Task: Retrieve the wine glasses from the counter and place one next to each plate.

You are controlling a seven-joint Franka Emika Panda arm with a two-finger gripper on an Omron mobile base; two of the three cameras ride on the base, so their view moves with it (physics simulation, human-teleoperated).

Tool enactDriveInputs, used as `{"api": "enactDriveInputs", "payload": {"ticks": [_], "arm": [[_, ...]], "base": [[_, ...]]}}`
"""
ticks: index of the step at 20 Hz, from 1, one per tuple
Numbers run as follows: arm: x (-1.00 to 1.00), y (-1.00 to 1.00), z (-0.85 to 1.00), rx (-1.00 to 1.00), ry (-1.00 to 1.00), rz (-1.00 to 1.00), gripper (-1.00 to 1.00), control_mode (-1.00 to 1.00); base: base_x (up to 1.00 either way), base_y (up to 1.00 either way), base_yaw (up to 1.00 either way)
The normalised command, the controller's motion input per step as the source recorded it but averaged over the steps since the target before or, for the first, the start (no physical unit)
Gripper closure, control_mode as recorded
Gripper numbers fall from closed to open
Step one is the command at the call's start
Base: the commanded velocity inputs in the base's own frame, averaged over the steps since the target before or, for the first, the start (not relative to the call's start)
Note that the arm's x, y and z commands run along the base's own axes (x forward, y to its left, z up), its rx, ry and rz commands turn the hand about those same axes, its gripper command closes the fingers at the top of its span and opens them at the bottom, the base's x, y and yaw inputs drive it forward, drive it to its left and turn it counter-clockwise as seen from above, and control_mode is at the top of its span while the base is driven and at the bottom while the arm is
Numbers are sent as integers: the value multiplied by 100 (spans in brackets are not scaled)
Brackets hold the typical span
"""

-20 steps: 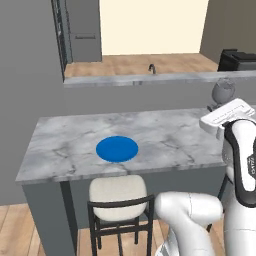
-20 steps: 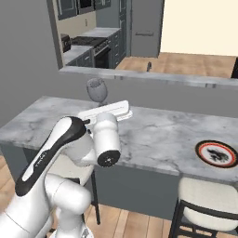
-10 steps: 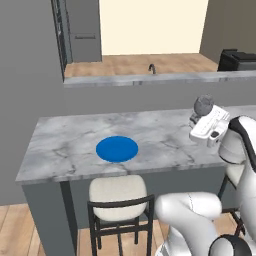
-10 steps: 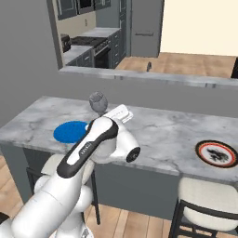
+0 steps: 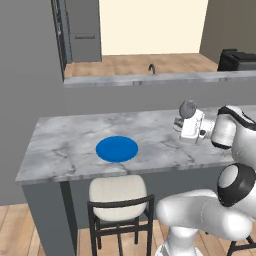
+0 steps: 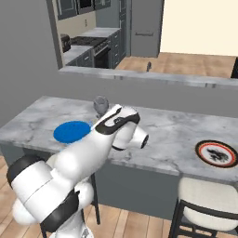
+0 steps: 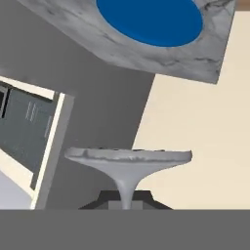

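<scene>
CHANGE: arm swung left, carrying small clear grey-tinted stemmed wine glass [image 5: 188, 108] toward frame-centre flat round bright blue plate [image 5: 117, 149] | PINCER: gripper [image 5: 183, 123] clamped on stem; placement looks near

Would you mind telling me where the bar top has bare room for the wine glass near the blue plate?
Bare marble lies between the blue plate and the gripper, shut on the wine glass. Left of that plate is free too.

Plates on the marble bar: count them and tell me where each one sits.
2. The blue plate lies on the bar's left part, above a stool. The red-rimmed plate lies near the right end, in the right base view.
</scene>
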Motion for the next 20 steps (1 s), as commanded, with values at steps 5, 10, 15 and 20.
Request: {"api": "enactDriveInputs", "payload": {"ticks": [5, 10, 15, 20], "arm": [[41, 14, -19, 1, 21, 29, 100, -100], [38, 40, -17, -7, 11, 16, 100, -100], [33, 41, -24, -10, 1, 9, 100, -100], [34, 34, -27, -12, 0, 1, 100, -100]], "base": [[0, 0, 0], [0, 0, 0], [0, 0, 0], [0, 0, 0]]}}
